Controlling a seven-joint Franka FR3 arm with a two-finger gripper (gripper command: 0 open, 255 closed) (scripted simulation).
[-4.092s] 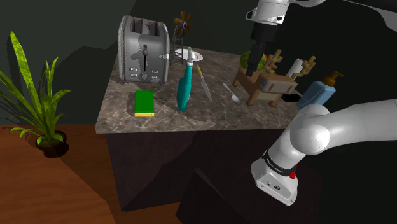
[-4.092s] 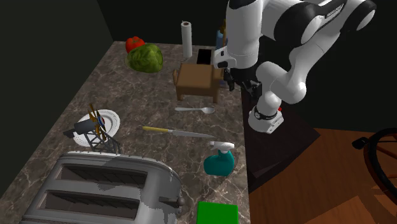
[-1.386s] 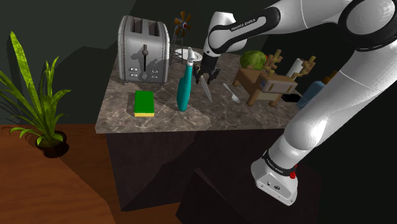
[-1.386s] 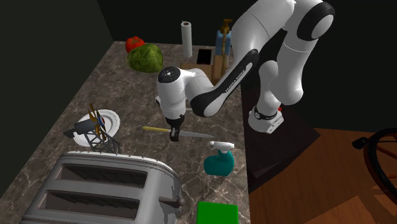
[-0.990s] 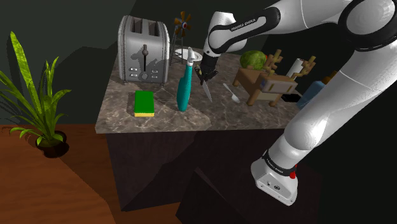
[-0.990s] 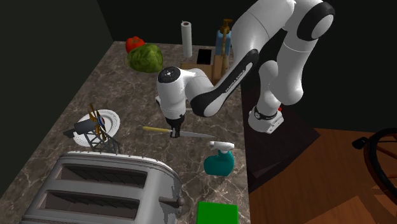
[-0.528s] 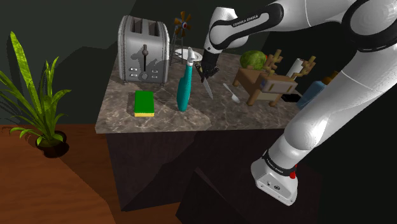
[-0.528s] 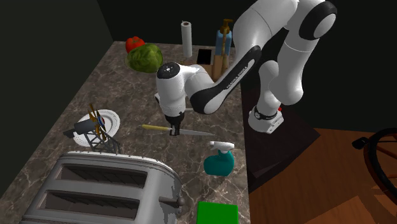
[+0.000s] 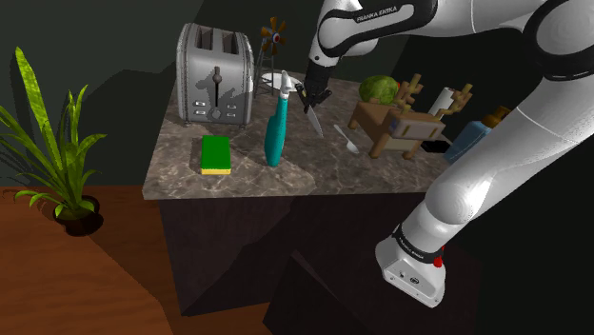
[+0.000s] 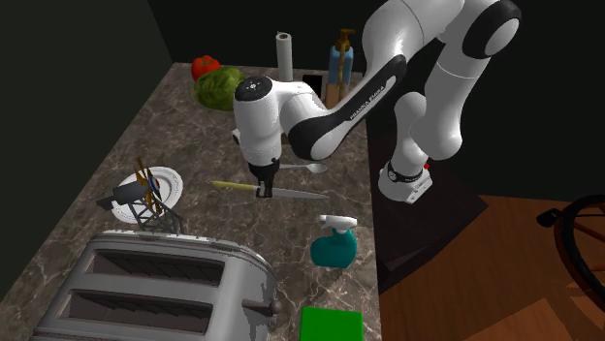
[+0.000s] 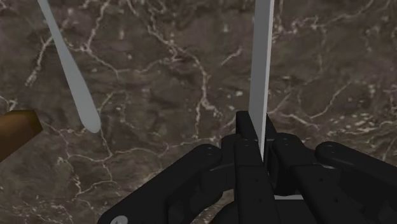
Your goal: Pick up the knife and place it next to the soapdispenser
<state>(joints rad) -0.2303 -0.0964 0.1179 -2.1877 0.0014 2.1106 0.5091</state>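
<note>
While aloft, fingers (image 11: 247, 141) around knife (image 11: 261, 63).

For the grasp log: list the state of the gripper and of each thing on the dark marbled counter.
Black two-finger gripper: shut on the knife.
Yellow-handled, grey-bladed knife: held, apparently clear of the dark marbled counter.
Grey spoon: lying flat.
Teal spray bottle: upright.
Blue soap dispenser: upright.
Chrome two-slot toaster: upright, slots empty.
Green sponge: lying flat.
</note>
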